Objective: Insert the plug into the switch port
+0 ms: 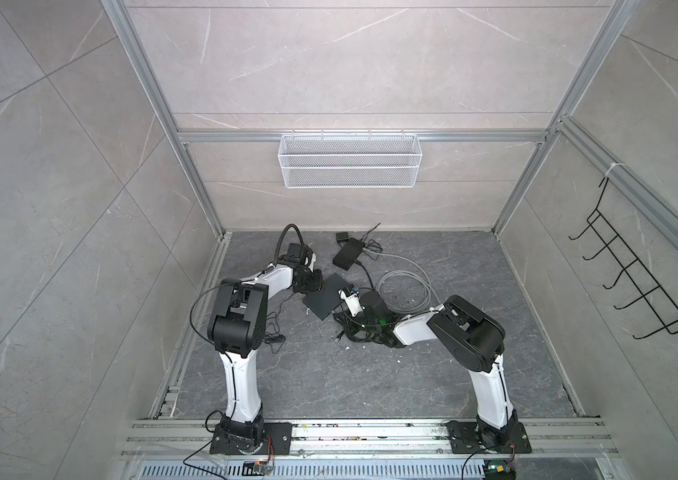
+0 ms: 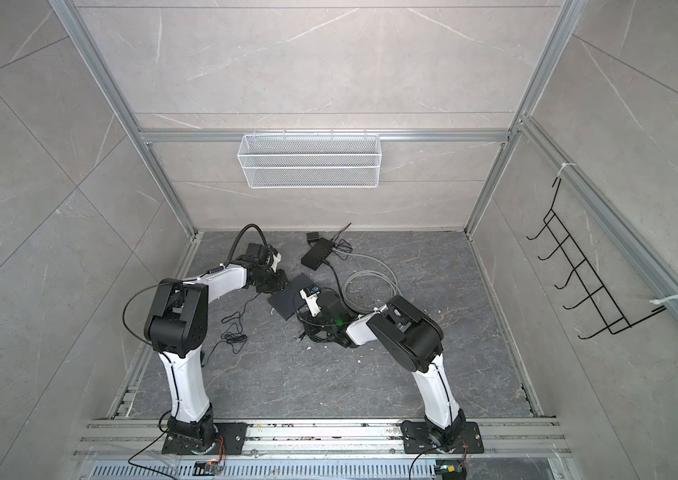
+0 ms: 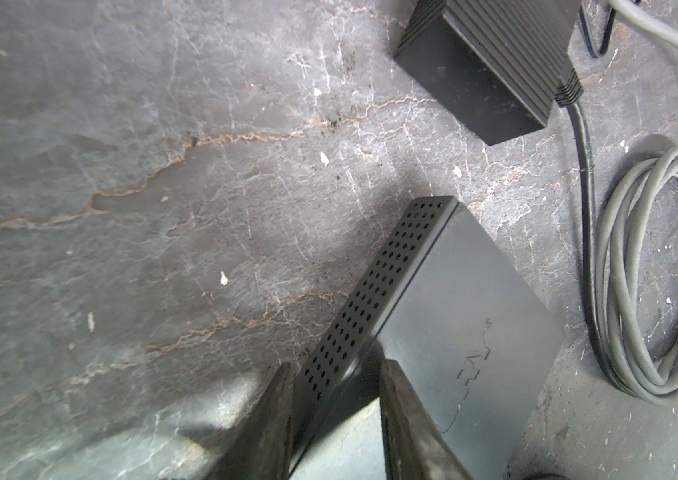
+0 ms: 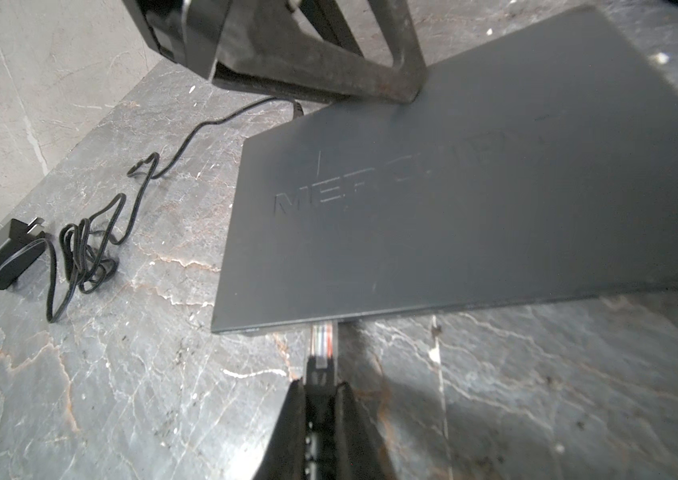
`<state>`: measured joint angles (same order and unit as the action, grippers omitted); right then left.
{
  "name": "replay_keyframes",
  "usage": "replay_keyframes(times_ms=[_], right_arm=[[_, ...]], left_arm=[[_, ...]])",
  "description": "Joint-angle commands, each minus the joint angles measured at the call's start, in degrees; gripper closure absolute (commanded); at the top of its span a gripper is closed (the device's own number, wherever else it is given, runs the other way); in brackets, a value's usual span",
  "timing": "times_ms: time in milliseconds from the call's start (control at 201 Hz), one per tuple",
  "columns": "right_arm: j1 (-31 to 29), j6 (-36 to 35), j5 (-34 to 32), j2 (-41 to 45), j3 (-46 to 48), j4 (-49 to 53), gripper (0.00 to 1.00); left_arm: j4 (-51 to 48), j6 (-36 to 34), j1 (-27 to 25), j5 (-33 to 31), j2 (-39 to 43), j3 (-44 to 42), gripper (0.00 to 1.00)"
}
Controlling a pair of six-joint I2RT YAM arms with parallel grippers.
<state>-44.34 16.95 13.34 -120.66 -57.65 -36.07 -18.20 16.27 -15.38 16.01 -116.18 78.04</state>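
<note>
Roughly in the middle of the dark veined stone floor (image 2: 329,374) lies the dark grey flat metal switch (image 1: 323,297), skewed so that one corner points toward the arms' bases. The left gripper (image 3: 335,365) is part open astride the switch's perforated side edge, with one finger beside the holed side wall and the other over the top face. The right wrist view shows this too. The right gripper (image 4: 320,384) has its fingers pressed together on the dark rear end of the clear plastic plug (image 4: 323,345), which points straight at the switch's near edge. The plug's front end passes out of sight beneath that edge, so it cannot be told whether it sits in a port. Behind the switch sits a smaller black ribbed box (image 1: 347,253) with cables attached, and near it a coiled grey round cable (image 1: 404,286). A black power adapter (image 4: 1,257) with a tangled thin cord lies near the left arm. A white wire mesh basket (image 1: 350,160) hangs on the back wall.
</note>
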Motion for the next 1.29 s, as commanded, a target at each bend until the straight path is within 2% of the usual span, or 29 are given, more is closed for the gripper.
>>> replay_keyframes(times_ms=[0, 144, 328, 736, 916, 1030, 1120, 1289], right_arm=[[-0.66, -0.55, 0.37, -3.13, -1.77, -1.11, 0.98], [-0.99, -1.52, 2.72, -2.82, -0.36, -4.68, 0.98], [-1.5, -2.54, 2.73, -4.07, -1.48, -2.65, 0.98], [-1.98, 1.76, -12.89, -4.44, -5.27, 8.12, 0.98], [-2.56, 2.91, -15.92, -1.71, -4.92, 8.86, 0.98], [-4.49, 0.81, -19.27, 0.44, -4.34, 7.32, 0.98], [-6.7, -2.76, -23.44, 0.92, -7.0, 10.83, 0.98], [-7.74, -4.16, -22.82, 0.08, -6.51, 6.89, 0.98]], left_arm=[[-10.02, 0.98, -2.13, 2.34, -1.28, -3.56, 0.64], [-10.02, 2.2, -2.19, 1.2, -0.81, -3.89, 0.64], [-9.64, 3.05, -2.14, 0.62, -0.93, -4.02, 0.65], [-10.1, 3.82, -2.73, 3.94, 0.44, -6.48, 0.68], [-10.83, 4.24, -2.82, 4.2, 0.85, -7.8, 0.69], [-11.16, 4.98, -2.82, 4.39, 1.17, -8.35, 0.69], [-10.84, 5.95, -2.9, 5.14, 1.44, -9.16, 0.69], [-8.66, 7.71, -3.26, 7.25, 1.92, -11.36, 0.7]])
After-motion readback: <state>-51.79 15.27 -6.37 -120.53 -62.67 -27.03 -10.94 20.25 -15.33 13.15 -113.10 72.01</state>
